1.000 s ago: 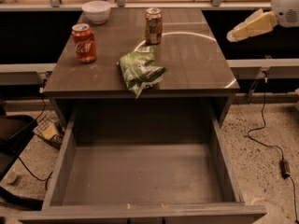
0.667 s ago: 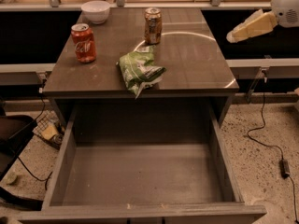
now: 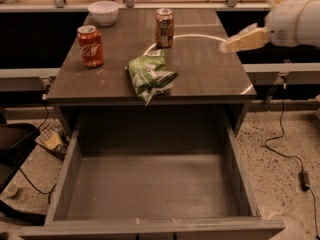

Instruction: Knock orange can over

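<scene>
orange can (image 3: 164, 28) upright on table (image 3: 210, 71), green bag (image 3: 150, 75) just in front, gripper (image 3: 227, 45) apart at right, opening unclear

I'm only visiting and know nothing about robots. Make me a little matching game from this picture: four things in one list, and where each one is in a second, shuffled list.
Things:
1. orange can
2. red cola can
3. green snack bag
4. end effector

Places:
A. lying crumpled near the front edge of the tabletop
B. in the air over the right side, touching nothing
C. standing upright on the left side
D. standing upright towards the back, near the middle

Pairs: 1-D, 2-C, 3-A, 4-B.
</scene>
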`<act>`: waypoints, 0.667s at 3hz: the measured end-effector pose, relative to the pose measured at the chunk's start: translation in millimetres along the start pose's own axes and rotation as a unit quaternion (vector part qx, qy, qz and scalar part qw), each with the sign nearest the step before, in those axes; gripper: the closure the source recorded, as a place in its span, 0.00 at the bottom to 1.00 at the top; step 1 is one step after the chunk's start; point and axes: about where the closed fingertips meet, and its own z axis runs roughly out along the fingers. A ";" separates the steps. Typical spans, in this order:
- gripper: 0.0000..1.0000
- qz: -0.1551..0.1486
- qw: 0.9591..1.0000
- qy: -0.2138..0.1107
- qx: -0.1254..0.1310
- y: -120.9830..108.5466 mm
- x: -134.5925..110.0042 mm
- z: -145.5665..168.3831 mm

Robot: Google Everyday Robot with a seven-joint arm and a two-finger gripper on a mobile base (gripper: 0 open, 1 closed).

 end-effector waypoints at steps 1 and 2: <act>0.00 0.028 0.998 -0.055 0.007 12.5 1.7 38.1; 0.00 0.036 0.996 -0.082 0.010 23.9 -5.1 73.3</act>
